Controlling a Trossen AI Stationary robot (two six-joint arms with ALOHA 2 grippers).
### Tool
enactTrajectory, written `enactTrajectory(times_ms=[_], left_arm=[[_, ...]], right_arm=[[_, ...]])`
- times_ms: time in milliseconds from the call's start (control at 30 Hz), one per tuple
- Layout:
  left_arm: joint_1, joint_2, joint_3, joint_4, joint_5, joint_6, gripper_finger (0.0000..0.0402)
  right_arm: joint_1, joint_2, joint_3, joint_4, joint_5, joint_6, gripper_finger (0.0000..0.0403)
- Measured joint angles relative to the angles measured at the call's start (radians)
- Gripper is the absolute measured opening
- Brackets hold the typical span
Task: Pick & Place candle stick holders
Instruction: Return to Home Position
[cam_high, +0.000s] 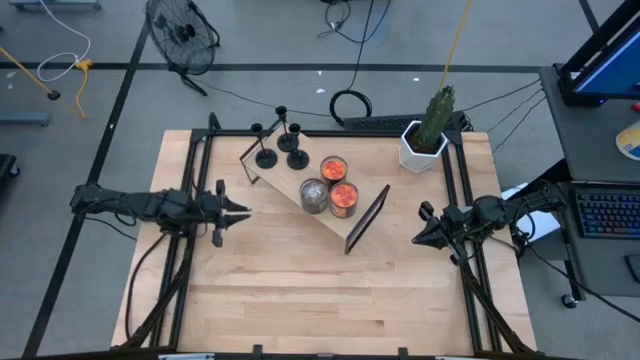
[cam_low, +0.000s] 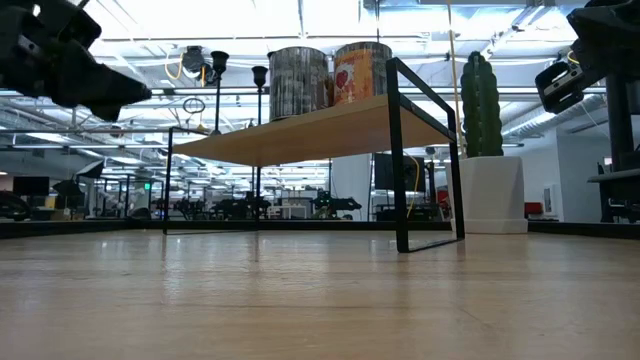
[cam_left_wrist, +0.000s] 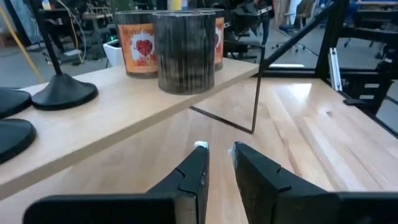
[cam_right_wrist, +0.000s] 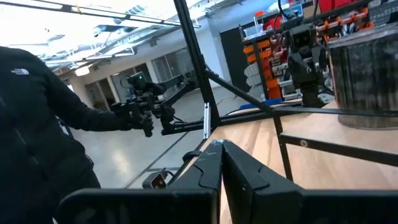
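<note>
Three black candle stick holders (cam_high: 281, 140) stand on their disc bases at the far left end of a raised wooden shelf (cam_high: 300, 210). Their bases also show in the left wrist view (cam_left_wrist: 62, 93). My left gripper (cam_high: 246, 211) hovers left of the shelf, level and pointing at it. A narrow gap shows between its fingers (cam_left_wrist: 219, 152), and it is empty. My right gripper (cam_high: 416, 238) hovers right of the shelf with its fingers together (cam_right_wrist: 217, 150), also empty.
On the shelf stand a grey jar (cam_high: 314, 195) and two orange jars (cam_high: 343, 198). The shelf has black frame legs (cam_high: 366, 220). A cactus in a white pot (cam_high: 425, 140) stands at the far right. A person in a black jacket (cam_right_wrist: 31, 124) stands on the near side of the table.
</note>
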Motion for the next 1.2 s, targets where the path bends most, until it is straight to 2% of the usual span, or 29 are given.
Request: enactTrajectory(times_ms=[300,467,733,1200], left_arm=[[0.0,0.0,-0.105,0.119,0.0,-0.011,0.0076],[0.0,0.0,-0.106,0.111,-0.001,-0.015,0.0076],[0.0,0.001,-0.105,0.103,0.016,-0.111,0.0076],[0.0,0.001,-0.106,0.112,0.018,-0.112,0.0076]], right_arm=[[0.0,0.0,0.0,0.005,0.054,-0.02,0.0004],[0.0,0.0,0.0,0.0,0.055,-0.034,0.0004],[0.0,0.0,-0.001,-0.004,0.052,-0.019,0.0004],[0.0,0.0,-0.001,-0.004,0.052,-0.027,0.0004]])
